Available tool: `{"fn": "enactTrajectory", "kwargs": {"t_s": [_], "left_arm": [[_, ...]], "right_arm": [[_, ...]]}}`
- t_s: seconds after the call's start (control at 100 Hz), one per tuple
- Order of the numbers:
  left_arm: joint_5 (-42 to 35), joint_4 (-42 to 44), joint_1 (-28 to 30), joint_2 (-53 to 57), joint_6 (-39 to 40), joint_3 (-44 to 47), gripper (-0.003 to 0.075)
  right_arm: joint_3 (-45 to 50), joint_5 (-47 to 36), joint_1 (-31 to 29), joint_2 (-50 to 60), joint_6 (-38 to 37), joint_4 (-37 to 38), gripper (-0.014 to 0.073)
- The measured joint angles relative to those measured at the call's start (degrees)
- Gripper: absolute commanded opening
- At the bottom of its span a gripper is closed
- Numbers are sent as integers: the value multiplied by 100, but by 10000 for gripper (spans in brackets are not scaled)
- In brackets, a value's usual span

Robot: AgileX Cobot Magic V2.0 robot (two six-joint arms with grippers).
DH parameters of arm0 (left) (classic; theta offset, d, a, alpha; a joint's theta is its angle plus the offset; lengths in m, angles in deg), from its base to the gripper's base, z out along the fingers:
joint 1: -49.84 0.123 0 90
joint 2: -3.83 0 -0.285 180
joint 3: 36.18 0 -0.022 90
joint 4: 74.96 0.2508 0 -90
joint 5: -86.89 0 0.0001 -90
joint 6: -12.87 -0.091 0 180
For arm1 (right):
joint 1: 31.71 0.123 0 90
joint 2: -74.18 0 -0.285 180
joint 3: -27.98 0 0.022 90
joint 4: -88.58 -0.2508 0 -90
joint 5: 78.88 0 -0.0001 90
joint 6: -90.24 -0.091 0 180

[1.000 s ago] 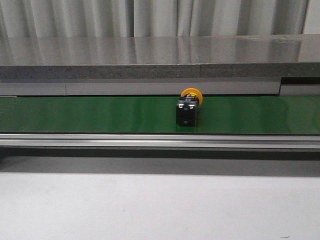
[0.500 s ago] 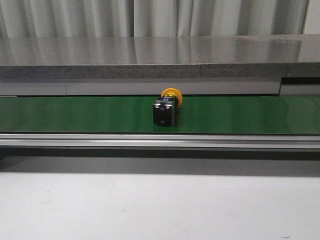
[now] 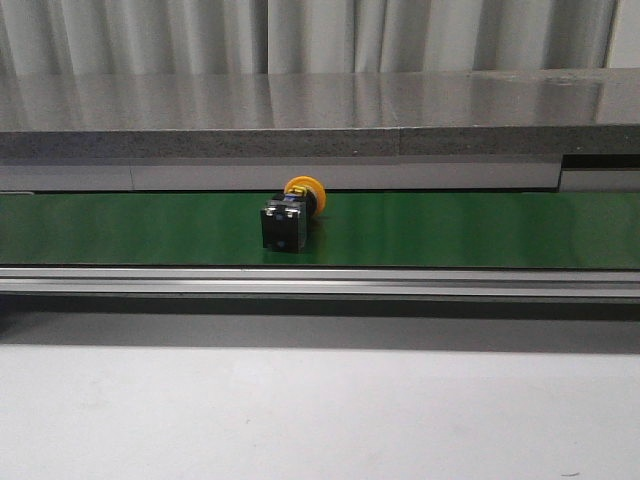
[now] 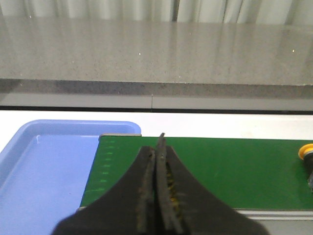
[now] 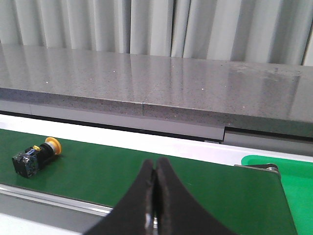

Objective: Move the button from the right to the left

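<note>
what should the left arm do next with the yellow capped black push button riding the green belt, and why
Probably open the left gripper and hold it over the belt end. The yellow-capped black push button lies on its side on the green conveyor belt, untouched, just entering the left wrist view. The left fingers are pressed shut, so they cannot take it. The blue plastic tray sits past that belt end.

The front view looked forward and level across the pale desk (image 3: 320,410) at the green belt (image 3: 150,230) and grey counter (image 3: 320,110) beyond. Each wrist view sat above its closed fingers (image 4: 157,196), facing the same far counter: the left one over the belt's left end beside a blue tray (image 4: 44,171), the right one over its right end. All three shared the button (image 3: 287,220) on the belt.
</note>
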Motion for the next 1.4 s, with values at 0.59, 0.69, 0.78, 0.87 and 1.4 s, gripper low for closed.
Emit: {"fn": "enactTrajectory", "kwargs": {"t_s": [0.59,0.69,0.78,0.87,1.4], "left_arm": [[829,-564,-452,-3710,-542,-2361,692],[940,-629,-815,-4294,-563,-2777,666],[1221,-683,-1086,-4863,-575,-3204,643],[1676,-749,-1310,-5447,-582,-3670,636],[3528,-961,-1627,-7544,-577,-5301,635]], "right_arm": [[0,0,0,0,0,0,-58],[0,0,0,0,0,0,-58],[0,0,0,0,13,0,-58],[0,0,0,0,23,0,-58],[9,0,0,0,13,0,-58]]}}
